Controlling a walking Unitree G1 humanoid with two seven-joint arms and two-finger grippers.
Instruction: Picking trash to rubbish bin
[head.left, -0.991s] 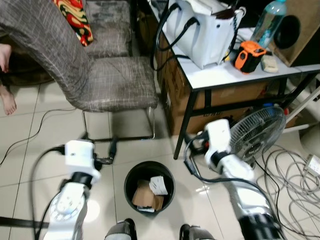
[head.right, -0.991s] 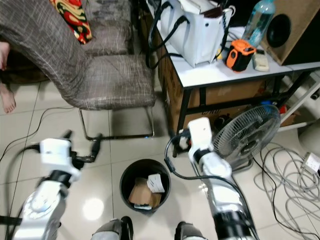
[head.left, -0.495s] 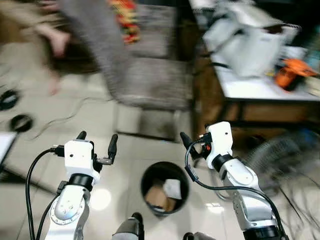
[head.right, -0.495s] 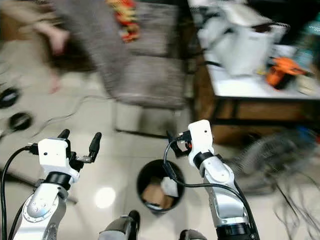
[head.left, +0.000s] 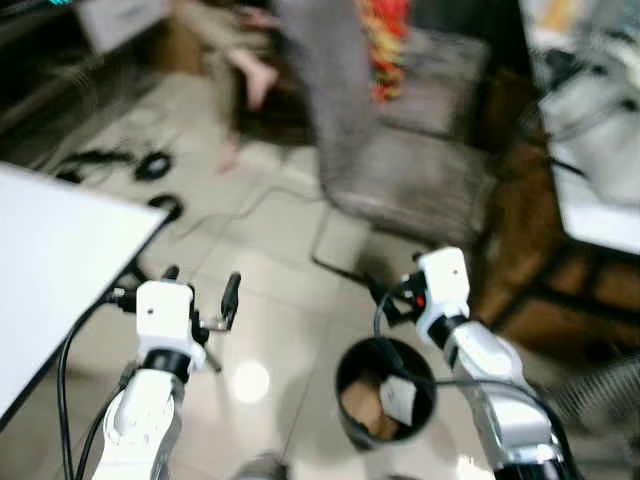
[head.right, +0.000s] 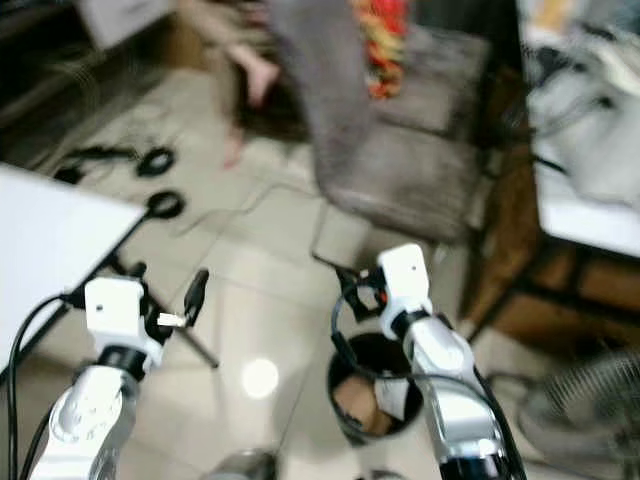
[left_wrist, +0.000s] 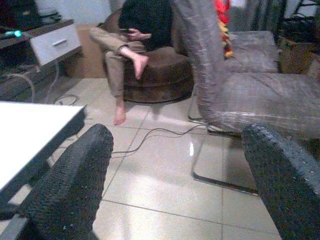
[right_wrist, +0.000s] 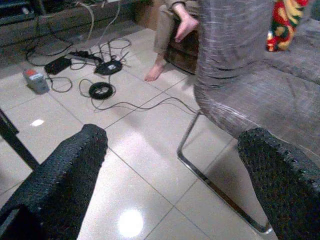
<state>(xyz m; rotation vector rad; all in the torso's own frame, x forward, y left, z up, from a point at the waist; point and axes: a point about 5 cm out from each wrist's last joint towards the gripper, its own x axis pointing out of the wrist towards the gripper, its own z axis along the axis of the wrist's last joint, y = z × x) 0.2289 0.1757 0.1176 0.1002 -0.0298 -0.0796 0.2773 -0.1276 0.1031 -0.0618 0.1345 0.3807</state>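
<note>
Left eye view, blurred, has the rubbish bin (head.left: 385, 392) on the floor by the right gripper (head.left: 385, 296), already holding what looks like paper and cardboard. Both hands are empty: left gripper (head.left: 200, 290) spread wide, the right likewise. More trash must be found. Wrist views add a seated person (left_wrist: 131, 37) and floor cables (right_wrist: 102, 90).
</note>
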